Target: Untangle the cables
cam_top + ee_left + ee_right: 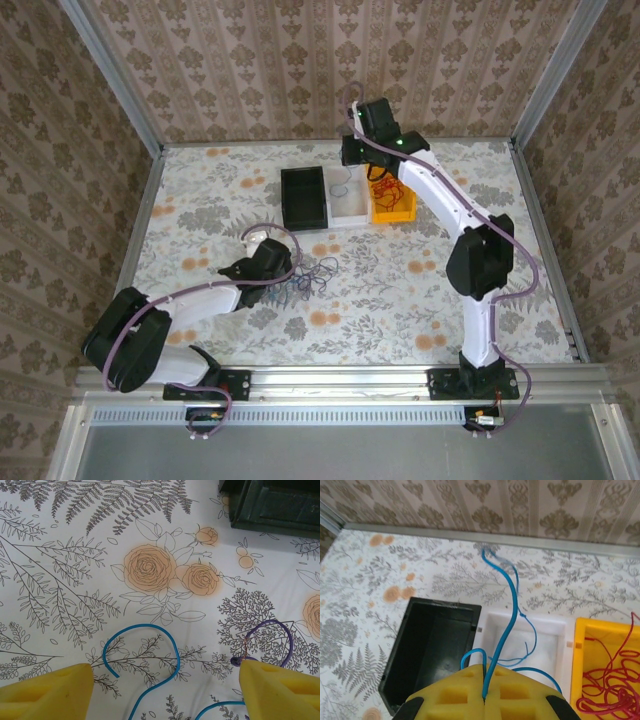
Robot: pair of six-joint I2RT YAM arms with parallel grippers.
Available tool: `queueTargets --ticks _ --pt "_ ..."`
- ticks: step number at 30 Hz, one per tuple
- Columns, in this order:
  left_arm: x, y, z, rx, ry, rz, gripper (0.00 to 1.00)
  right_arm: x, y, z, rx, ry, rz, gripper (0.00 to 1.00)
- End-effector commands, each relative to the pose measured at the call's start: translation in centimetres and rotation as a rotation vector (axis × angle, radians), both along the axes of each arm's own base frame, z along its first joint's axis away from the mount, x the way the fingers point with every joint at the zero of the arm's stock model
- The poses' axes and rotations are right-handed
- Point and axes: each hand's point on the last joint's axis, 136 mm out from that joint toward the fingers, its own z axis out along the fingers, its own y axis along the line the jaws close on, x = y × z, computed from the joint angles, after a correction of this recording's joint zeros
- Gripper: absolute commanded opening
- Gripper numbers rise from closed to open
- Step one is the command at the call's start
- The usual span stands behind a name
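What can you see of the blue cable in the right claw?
The blue cable is a thin, glossy, flexible wire, pinched between the shut yellow foam pads of the right claw. It rises from the pads in a wavy line with a small kink midway, and its tip curls over at the top. More loops of it emerge on either side of the pads above the white bin. Whether they touch the bin I cannot tell.

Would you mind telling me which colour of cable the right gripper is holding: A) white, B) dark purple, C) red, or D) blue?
D: in the right wrist view the right gripper has its jaws shut on a blue cable that rises from between them, while the red cables lie loose in the yellow bin.
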Motion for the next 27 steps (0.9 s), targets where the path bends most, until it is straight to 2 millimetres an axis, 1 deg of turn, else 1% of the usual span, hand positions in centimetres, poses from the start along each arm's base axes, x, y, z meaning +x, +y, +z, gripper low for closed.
queueTargets --ticks 1,7,10,14,18,23,27 --pt "0.7 -0.2 0.8 -0.013 -0.019 0.023 0.77 -0.4 -0.2 -4.0 -0.029 0.102 -0.017 0.0" --pt "0.8 -0.3 0.7 -0.012 -0.015 0.025 0.77 -0.1 0.4 -7.4 -0.007 0.182 -0.031 0.01" --pt "0.8 0.0 0.7 -0.009 -0.013 0.032 0.77 -0.2 0.4 -8.7 -0.004 0.219 -0.051 0.02" --pt "0.9 0.2 0.8 -0.007 -0.012 0.038 0.78 -1.0 0.2 -10.1 0.006 0.256 -0.07 0.02" --pt "1.0 0.2 0.8 -0.009 -0.012 0.038 0.78 -2.1 -0.4 -10.3 0.014 0.27 -0.087 0.02" --pt "1.1 0.0 0.7 -0.012 -0.01 0.035 0.78 -3.5 -1.3 -9.2 0.021 0.247 -0.107 0.02" --pt "1.1 -0.1 0.5 -0.016 -0.005 0.035 0.78 -3.6 -1.3 -8.7 0.032 0.234 -0.101 0.03"
